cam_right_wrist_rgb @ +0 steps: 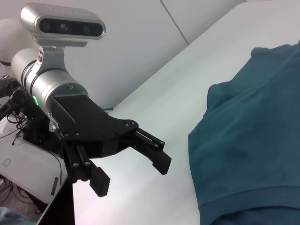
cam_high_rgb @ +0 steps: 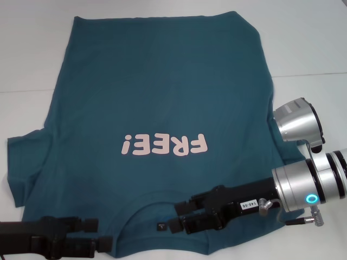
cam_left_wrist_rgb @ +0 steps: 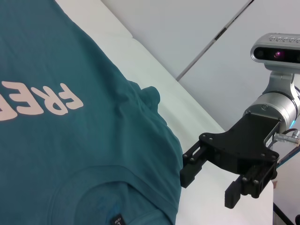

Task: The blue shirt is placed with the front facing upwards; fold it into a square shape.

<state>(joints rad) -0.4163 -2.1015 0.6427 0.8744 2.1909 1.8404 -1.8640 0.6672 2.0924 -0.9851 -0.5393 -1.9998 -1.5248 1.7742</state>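
The blue shirt [cam_high_rgb: 157, 92] lies flat on the white table, front up, with pink "FREE!" lettering [cam_high_rgb: 164, 145] and its collar and small dark neck label [cam_high_rgb: 161, 227] nearest me. My right gripper [cam_high_rgb: 181, 215] is open just above the collar, right of the label; it also shows in the left wrist view [cam_left_wrist_rgb: 209, 189], beside the shirt's edge. My left gripper [cam_high_rgb: 103, 233] is open and empty at the shirt's near left shoulder; it shows in the right wrist view [cam_right_wrist_rgb: 132, 174], off the cloth. The shirt shows in both wrist views [cam_left_wrist_rgb: 70, 140] [cam_right_wrist_rgb: 253, 140].
The white table [cam_high_rgb: 314, 49] shows bare to the right of and behind the shirt. One sleeve [cam_high_rgb: 24, 162] spreads out at the left. The other sleeve is bunched by my right arm's silver wrist [cam_high_rgb: 303, 184]. A grey wall stands beyond the table edge [cam_left_wrist_rgb: 197, 51].
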